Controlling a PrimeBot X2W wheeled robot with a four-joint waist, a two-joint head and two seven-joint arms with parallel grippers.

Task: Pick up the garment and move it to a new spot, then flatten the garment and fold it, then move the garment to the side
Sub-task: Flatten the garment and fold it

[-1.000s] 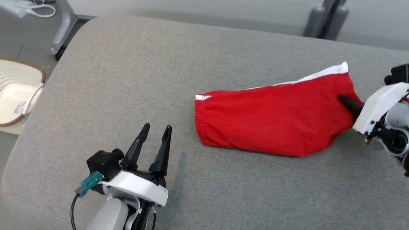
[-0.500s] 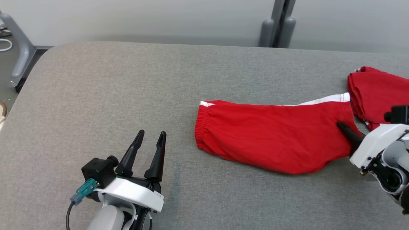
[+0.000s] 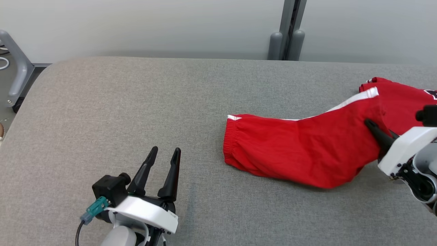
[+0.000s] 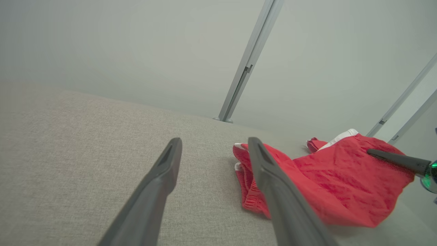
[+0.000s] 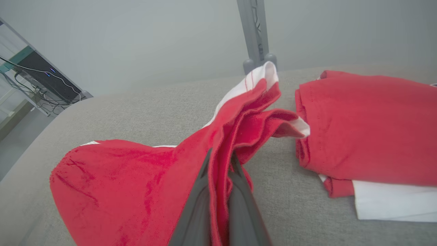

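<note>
One end of the shorts (image 3: 300, 150) sat pinched in your right gripper (image 3: 368, 122), their length trailing across the grey pad (image 3: 136, 102) toward your left gripper (image 3: 166, 150), which gaped empty, well short of them.

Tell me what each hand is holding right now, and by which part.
The right hand is shut on the red shorts, pinching a fold near the end opposite the elastic waistband. The left hand is open and empty.
</note>
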